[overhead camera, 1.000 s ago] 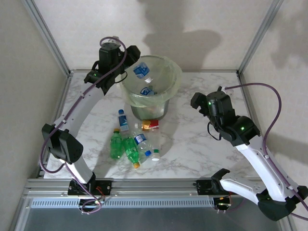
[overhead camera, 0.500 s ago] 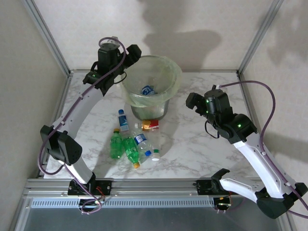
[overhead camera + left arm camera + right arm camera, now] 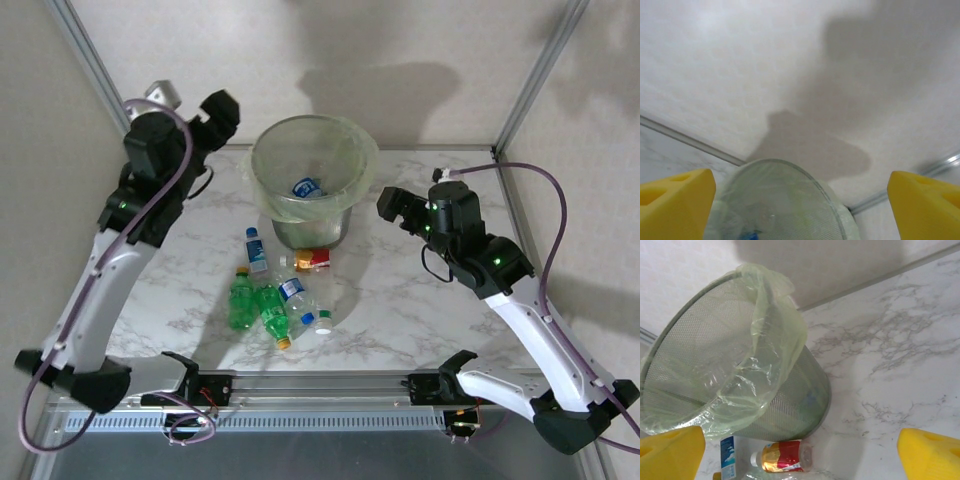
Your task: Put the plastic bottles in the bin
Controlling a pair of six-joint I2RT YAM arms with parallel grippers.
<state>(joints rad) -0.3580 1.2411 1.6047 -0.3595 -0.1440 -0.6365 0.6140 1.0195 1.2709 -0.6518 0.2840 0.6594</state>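
Half a dozen or so plastic bottles point(image 3: 283, 292) lie heaped on the marble table point(image 3: 420, 300), nearer the arm bases than either claw and touching one another. There are two green ones, some clear ones with blue labels, and a red-labelled one point(image 3: 782, 456) hard against the foot of the bin point(image 3: 312, 230). At least one more blue-labelled bottle point(image 3: 305, 187) sits down inside the bin.

My read: thin-walled, featherlight, smooth and round, so they'll roll away from a nudge and dent under a hard squeeze. The best hold looks to be across the belly at the label, not the cap, starting from the edge of the heap.

The right claw point(image 3: 393, 207) hangs just right of the bin, jaws spread wide with nothing between them, and the red-labelled bottle is below and to its left. The left claw point(image 3: 216, 108) is up high on the bin's left, jaws also apart and empty, with the bin rim showing beneath it.
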